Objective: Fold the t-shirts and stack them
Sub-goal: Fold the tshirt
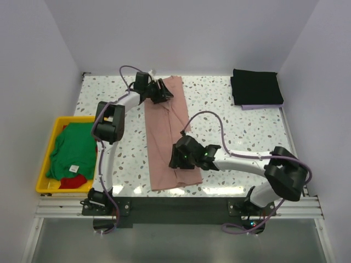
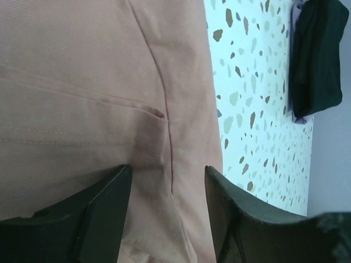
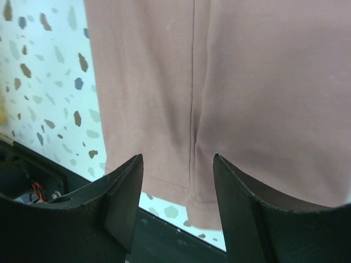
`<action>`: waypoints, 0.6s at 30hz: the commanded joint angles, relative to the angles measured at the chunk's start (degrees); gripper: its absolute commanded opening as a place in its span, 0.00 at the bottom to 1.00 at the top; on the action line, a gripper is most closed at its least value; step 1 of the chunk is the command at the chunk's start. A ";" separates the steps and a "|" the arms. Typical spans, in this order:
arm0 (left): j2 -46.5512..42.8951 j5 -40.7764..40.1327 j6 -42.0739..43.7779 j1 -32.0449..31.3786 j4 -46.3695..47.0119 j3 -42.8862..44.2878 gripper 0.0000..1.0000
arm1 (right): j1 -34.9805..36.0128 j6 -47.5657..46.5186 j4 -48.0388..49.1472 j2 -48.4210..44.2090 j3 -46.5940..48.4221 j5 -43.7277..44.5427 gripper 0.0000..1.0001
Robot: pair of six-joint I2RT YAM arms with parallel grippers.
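Shirt (image 1: 164,134) lies flat on the counter (image 1: 247,129); left tool (image 1: 163,91) at its far end and right tool (image 1: 174,157) at its near end are spread wide, probably to fold it.

Top view: the left gripper (image 1: 164,92) covers the far left corner of the pink t-shirt (image 1: 164,129); finger contact with the cloth cannot be told there. The right gripper (image 1: 174,158) hides part of the shirt's near half.

In the yellow bin (image 1: 74,120), the red garment (image 1: 73,181) lies mostly under the green garment (image 1: 71,148), whose white tag (image 1: 73,169) is too small to read.

Beneath the black folded shirt (image 1: 256,86), only a lavender edge (image 1: 258,107) shows.

Left wrist view: the pink t-shirt runs off the top, left and bottom edges.

Right wrist view: it runs off the top and right edges.
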 commanded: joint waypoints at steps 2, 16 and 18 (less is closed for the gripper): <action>0.05 6.50 1.40 0.02 2.83 4.82 0.64 | 0.08 -4.78 -9.51 -10.53 2.79 9.40 0.61; -15.14 -3.84 0.44 3.54 -3.59 -5.69 0.33 | -16.52 -19.46 -15.78 -7.07 13.58 6.18 0.64; -21.12 -7.45 -0.35 3.37 -2.98 -14.65 0.28 | -16.97 -21.13 -15.96 -5.29 16.05 5.12 0.63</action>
